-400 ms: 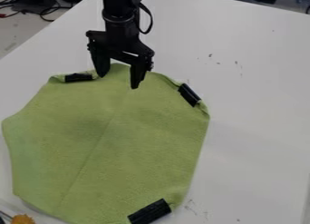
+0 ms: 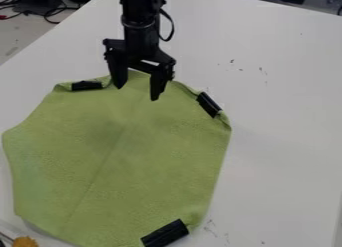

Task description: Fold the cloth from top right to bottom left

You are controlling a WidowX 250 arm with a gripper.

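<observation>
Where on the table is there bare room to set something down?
The widest bare patch of table is right of the cloth, with only small specks. A smaller one lies above the cloth, left of the arm. It is crowded at the cloth's top, where the gripper hangs between two black bars.

The cloth [image 2: 147, 166] is showing a yellowish green, with a darker, blurry patch above its middle. The pincer [image 2: 137, 93] and the clips [image 2: 208, 104] are wearing plain black. Dark specks are dotting the greyish-white desk [image 2: 287, 116]; a small thing [image 2: 25, 241] is glowing orange.
</observation>
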